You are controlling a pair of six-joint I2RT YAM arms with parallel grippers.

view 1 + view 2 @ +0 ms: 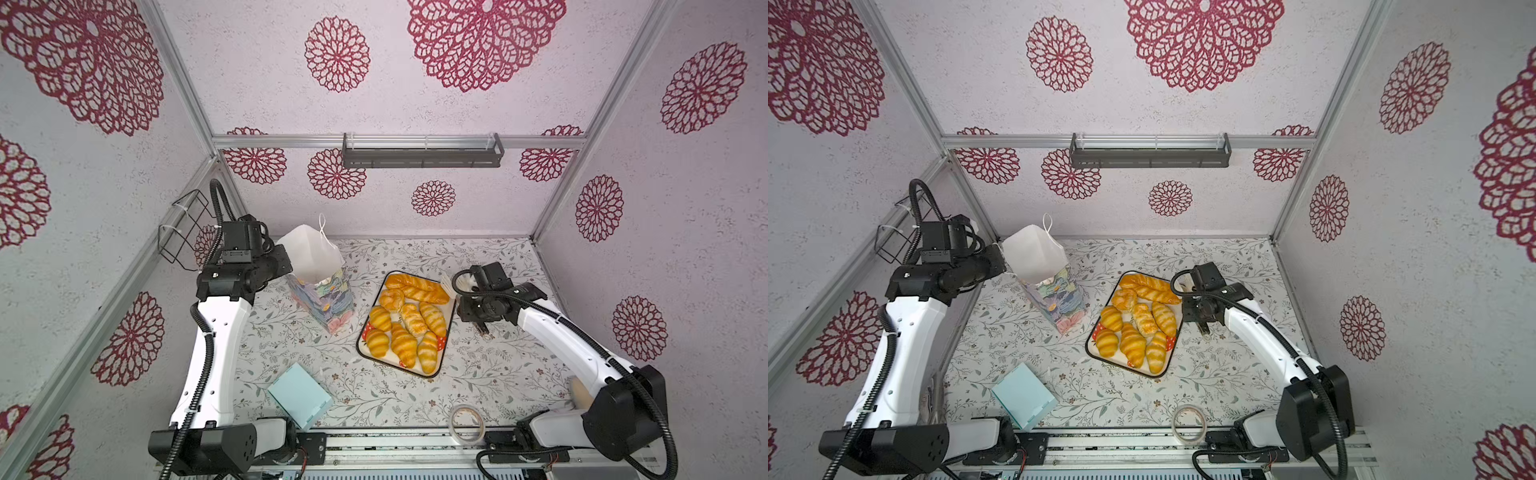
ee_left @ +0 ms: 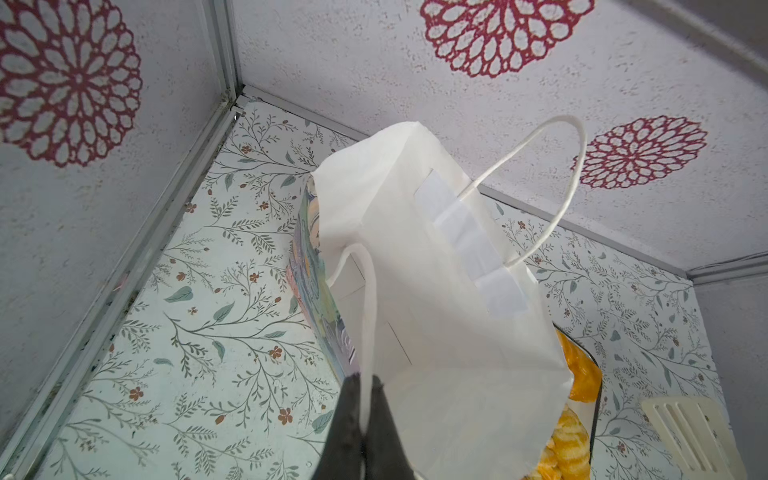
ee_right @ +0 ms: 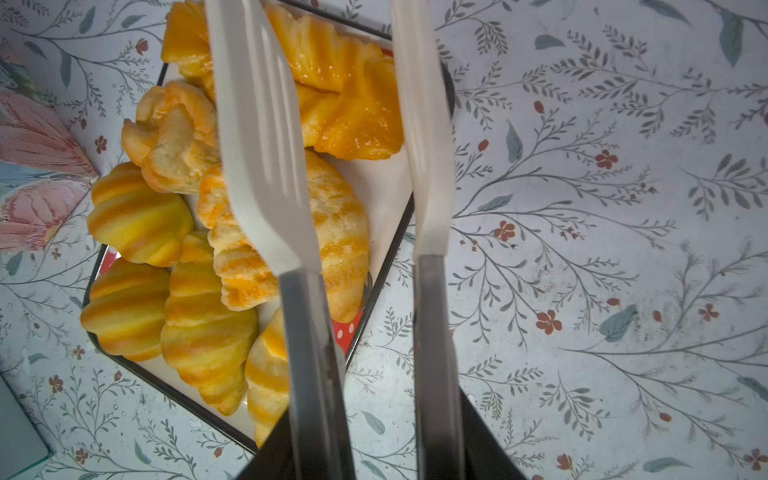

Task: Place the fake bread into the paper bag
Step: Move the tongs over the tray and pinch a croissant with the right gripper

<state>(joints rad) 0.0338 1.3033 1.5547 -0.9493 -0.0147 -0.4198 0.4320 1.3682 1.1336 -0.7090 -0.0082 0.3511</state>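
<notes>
The paper bag (image 1: 316,259) (image 1: 1036,255) stands upright at the back left of the table, white inside with painted flowers outside. My left gripper (image 2: 365,380) is shut on its near cord handle (image 2: 368,299) at the rim. The fake bread (image 1: 409,320) (image 1: 1138,324), several striped croissants plus a long scored loaf (image 1: 419,289), lies on a black-rimmed tray (image 3: 390,183). My right gripper (image 3: 374,436) is shut on white-tipped tongs (image 3: 266,166) at their metal arms. The tong tips stand apart above the tray's right edge, with no bread between them.
A light blue box (image 1: 299,395) lies at the front left. A tape roll (image 1: 467,424) sits by the front rail. A wire basket (image 1: 185,230) hangs on the left wall and a grey shelf (image 1: 422,153) on the back wall.
</notes>
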